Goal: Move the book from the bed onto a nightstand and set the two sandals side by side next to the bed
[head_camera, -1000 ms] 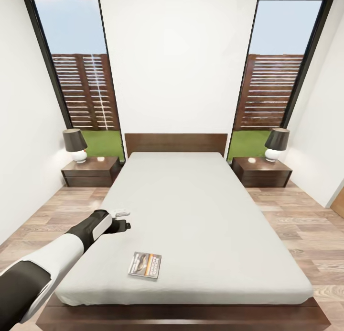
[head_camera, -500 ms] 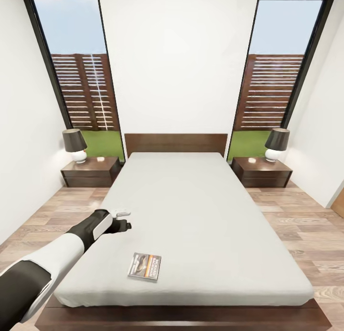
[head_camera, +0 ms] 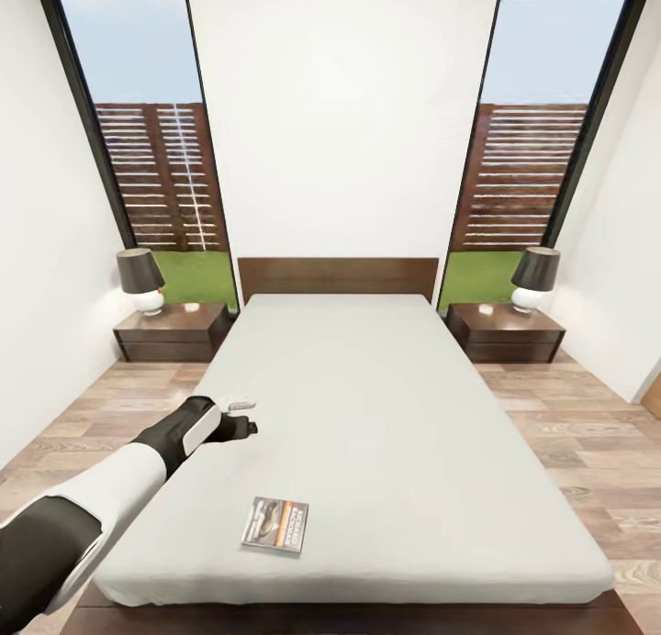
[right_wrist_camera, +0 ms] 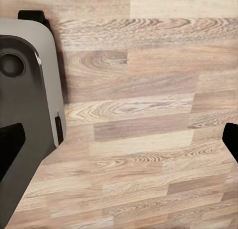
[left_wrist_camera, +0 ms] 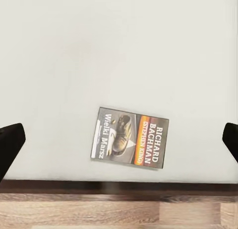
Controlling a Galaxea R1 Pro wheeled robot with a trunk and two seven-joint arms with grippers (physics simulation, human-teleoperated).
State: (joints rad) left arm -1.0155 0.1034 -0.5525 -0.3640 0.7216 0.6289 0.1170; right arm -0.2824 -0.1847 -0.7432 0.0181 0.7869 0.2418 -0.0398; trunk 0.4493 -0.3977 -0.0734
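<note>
The whole head view is shifted a little since a moment ago, so the camera was brought nearer to the bed (head_camera: 386, 406); the things themselves were not moved. The flat, matt grey mattress is carried by a dark wooden frame. Two glossy nightstands (head_camera: 170, 330) are seen beside the headboard. The left gripper (head_camera: 240, 417) is held released above the mattress, apart from the book (head_camera: 275, 524), a thin paperback lying near the foot edge. The right gripper's (right_wrist_camera: 119, 142) fingertips are spread wide over the plank floor (right_wrist_camera: 148, 114). The book is judged not yet reached.

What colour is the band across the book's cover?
Orange, running across a dark cover on the book; the left wrist view shows it best.
</note>
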